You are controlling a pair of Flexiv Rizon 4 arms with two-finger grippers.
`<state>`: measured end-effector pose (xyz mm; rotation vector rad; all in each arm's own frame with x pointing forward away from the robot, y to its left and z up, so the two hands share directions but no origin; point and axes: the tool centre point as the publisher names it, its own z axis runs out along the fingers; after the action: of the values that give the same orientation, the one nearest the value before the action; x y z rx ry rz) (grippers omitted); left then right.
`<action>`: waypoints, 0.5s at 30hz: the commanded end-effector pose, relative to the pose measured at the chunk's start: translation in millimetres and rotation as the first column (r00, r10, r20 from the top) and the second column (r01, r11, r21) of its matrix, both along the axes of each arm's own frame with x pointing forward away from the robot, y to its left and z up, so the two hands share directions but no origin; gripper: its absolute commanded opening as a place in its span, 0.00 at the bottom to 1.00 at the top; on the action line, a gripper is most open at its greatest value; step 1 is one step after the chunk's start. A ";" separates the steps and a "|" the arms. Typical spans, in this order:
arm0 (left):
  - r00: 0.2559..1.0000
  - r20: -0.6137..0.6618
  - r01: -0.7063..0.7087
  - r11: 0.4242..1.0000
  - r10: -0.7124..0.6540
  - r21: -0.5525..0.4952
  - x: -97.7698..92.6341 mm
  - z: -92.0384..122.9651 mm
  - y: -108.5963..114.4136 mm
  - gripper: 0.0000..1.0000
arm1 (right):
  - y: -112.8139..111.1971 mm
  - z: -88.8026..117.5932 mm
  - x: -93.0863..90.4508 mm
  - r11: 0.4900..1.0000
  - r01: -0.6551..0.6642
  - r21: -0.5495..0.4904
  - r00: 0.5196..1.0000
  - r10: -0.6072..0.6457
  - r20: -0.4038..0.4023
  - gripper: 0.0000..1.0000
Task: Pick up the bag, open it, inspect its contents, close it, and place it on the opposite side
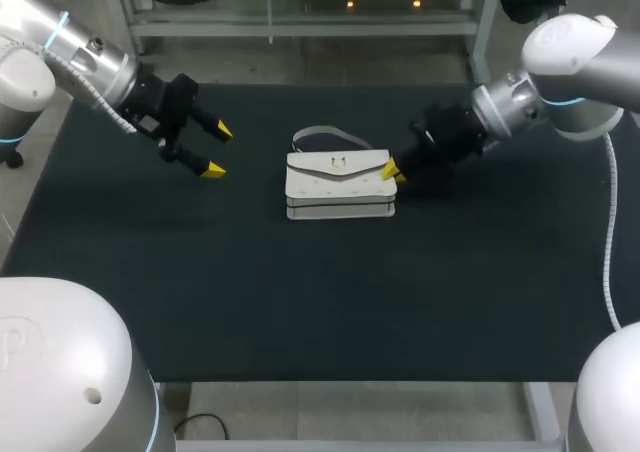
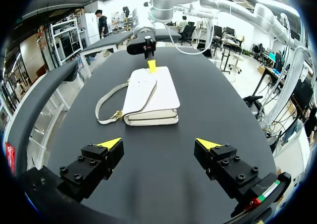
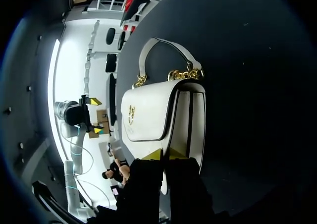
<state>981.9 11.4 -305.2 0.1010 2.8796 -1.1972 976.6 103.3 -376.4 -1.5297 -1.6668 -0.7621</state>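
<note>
A white handbag [image 1: 338, 184] [image 2: 151, 92] [image 3: 148, 115] lies flat in the middle of the black table [image 1: 300, 292], flap down, with a gold clasp. Its strap [image 1: 320, 134] [image 3: 163, 48] loops out behind it on gold chain links. My right gripper [image 1: 392, 171] [image 2: 151, 65] [image 3: 165, 154] sits at the bag's right end, its yellow tips pinched together on the edge of the front panel, just below the flap. My left gripper [image 1: 217, 150] [image 2: 158, 144] [image 3: 95, 116] hangs open above the table, well to the left of the bag, with nothing between its fingers.
Only the bag lies on the black table top. Bare cloth stretches in front of the bag and to both sides, out to the table's front edge [image 1: 330, 380].
</note>
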 end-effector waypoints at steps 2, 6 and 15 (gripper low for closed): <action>1.000 0.002 -0.001 1.000 0.001 -0.002 -0.3 -0.9 -0.2 1.00 | 12.3 0.2 -7.8 1.000 0.027 -0.008 0.999 -0.027 0.020 0.00; 1.000 0.002 -0.001 1.000 0.001 -0.002 -0.3 -0.9 -0.2 1.00 | 15.5 0.5 -6.3 0.999 0.040 0.004 0.999 -0.040 0.026 0.00; 1.000 0.002 -0.001 1.000 0.001 -0.002 -0.3 -0.9 -0.2 1.00 | 20.3 2.3 -6.4 0.999 0.054 0.002 0.998 -0.054 0.029 0.00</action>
<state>981.9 11.5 -305.2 0.1010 2.8796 -1.1972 972.8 121.7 -373.8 -1.5658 -1.6534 -0.8104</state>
